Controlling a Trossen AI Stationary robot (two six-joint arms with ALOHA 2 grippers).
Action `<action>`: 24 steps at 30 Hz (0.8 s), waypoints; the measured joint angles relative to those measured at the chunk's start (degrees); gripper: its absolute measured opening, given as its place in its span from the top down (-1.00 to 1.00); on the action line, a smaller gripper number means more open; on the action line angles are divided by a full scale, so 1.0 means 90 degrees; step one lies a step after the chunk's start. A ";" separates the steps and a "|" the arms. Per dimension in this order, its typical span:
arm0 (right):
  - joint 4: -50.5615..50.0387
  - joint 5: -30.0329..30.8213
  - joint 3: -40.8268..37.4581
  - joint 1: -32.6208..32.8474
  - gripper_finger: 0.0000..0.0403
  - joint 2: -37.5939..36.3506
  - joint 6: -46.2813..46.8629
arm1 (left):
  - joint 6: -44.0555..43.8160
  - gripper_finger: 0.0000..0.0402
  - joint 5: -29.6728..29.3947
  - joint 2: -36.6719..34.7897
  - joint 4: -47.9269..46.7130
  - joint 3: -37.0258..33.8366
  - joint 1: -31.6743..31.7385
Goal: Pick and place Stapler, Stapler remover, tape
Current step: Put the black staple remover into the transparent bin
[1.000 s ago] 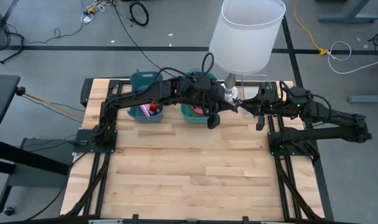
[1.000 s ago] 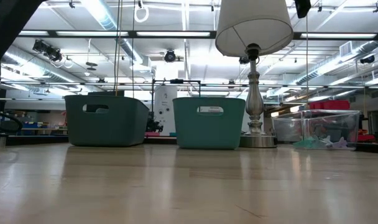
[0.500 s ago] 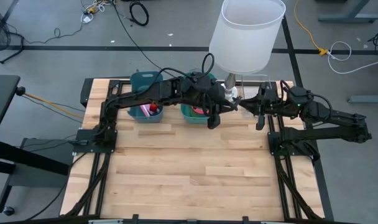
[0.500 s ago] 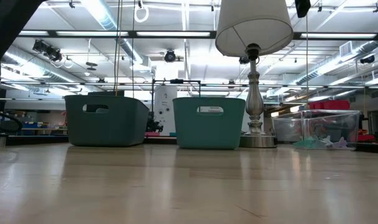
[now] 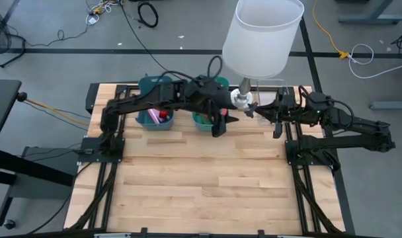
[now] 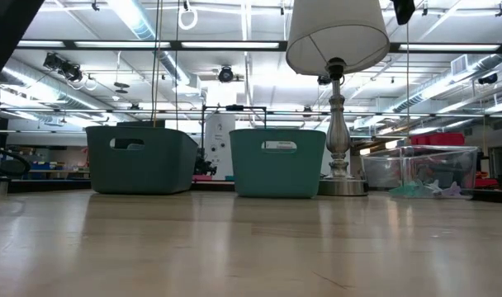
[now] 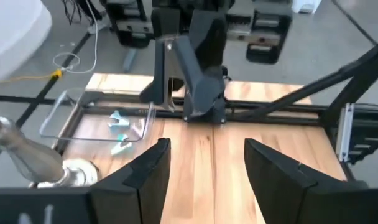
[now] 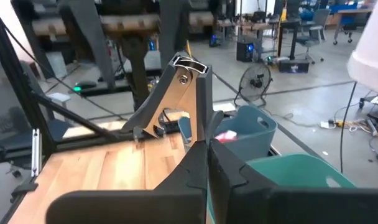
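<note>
My left gripper (image 5: pixel 227 123) hangs open over the right-hand teal bin (image 5: pixel 202 119) at the table's far side; nothing shows between its fingers (image 7: pixel 204 168). The left teal bin (image 5: pixel 153 106) holds a red and pink thing (image 5: pixel 162 116), also seen in the right wrist view (image 8: pixel 226 135). Which of the stapler, stapler remover or tape it is, I cannot tell. The right bin's inside is partly hidden by my arm. My right gripper (image 5: pixel 267 114) waits shut (image 8: pixel 207 158) in the air at the far right, facing the left gripper.
A lamp stands on its base (image 5: pixel 244 99) beside the right bin, and its white shade (image 5: pixel 262 36) covers part of the far edge. A clear tray (image 7: pixel 108 121) with small teal pieces sits beyond the lamp. The wooden table top (image 5: pixel 201 185) nearer the front is bare.
My left gripper has drawn back a little toward the table's left edge, over the right bin, and its fingers stand farther apart than a second ago.
</note>
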 joint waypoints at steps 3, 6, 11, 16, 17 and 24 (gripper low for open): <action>-0.0269 0.0002 0.0000 -0.0002 0.99 -0.0096 0.0029 | 0.0122 0.01 0.0000 -0.0232 -0.0257 -0.0002 0.0000; -0.0650 0.0135 0.0000 0.0001 0.99 -0.0182 0.0049 | 0.0127 0.07 -0.0002 -0.0411 -0.0439 -0.0002 0.0008; -0.1122 0.0240 0.0000 -0.0002 0.99 -0.0229 0.0194 | 0.0123 0.15 -0.0004 -0.0565 -0.0451 0.0002 0.0019; -0.1293 0.0364 0.0000 0.0001 0.99 -0.0228 0.0213 | 0.0119 0.20 0.0000 -0.0589 -0.0466 0.0002 0.0028; -0.1402 0.0388 0.0000 -0.0001 1.00 -0.0229 0.0214 | 0.0118 0.21 -0.0002 -0.0594 -0.0464 0.0002 0.0029; -0.2821 0.1435 0.0000 -0.0008 1.00 -0.0224 0.0489 | 0.0112 0.22 0.0000 -0.0598 -0.0461 0.0002 0.0024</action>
